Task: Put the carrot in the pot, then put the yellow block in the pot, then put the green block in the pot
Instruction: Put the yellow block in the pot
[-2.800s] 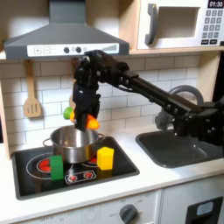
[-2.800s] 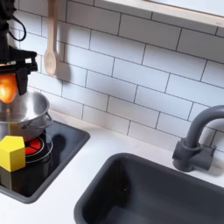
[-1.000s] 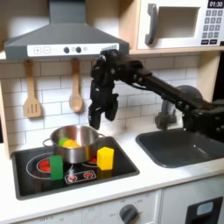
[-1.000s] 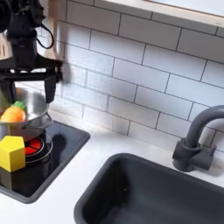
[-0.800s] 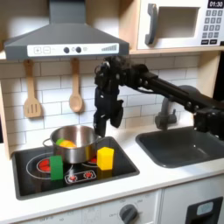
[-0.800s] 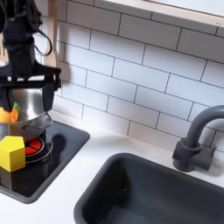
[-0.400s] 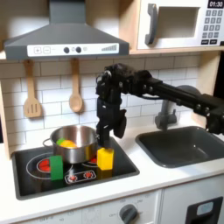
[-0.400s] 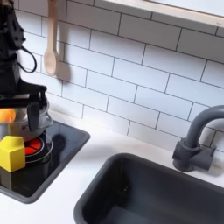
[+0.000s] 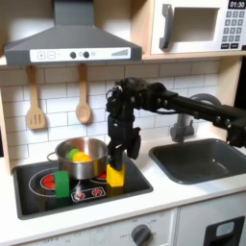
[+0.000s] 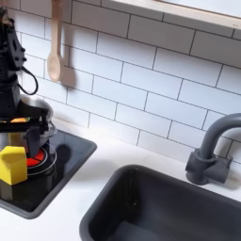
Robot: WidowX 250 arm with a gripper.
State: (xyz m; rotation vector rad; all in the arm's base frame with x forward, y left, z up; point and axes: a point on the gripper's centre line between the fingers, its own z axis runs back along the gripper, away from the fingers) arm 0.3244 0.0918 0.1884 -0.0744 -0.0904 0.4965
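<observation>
The steel pot [image 9: 85,163] stands on the black stovetop, and the orange carrot [image 9: 79,155] with its green end lies inside it. In front of the pot's right side stands the yellow block [image 9: 115,177], which also appears at the second exterior view's left edge [image 10: 11,166]. The green block [image 9: 62,184] stands in front of the pot's left side. My gripper [image 9: 115,159] hangs open straight over the yellow block, fingertips at about the level of its top, holding nothing. In the second exterior view the gripper [image 10: 17,136] sits just above the block, in front of the pot [image 10: 38,118].
The stovetop [image 9: 135,187] has red burner rings. A dark sink [image 9: 197,159] with a faucet [image 10: 209,151] lies to the right. Two wooden utensils [image 9: 83,96] hang on the tiled wall under the range hood [image 9: 67,38]. A microwave [image 9: 197,24] sits top right.
The carrot was let go into the pot. My open gripper then moved right, off the pot, and came down over the yellow block.
</observation>
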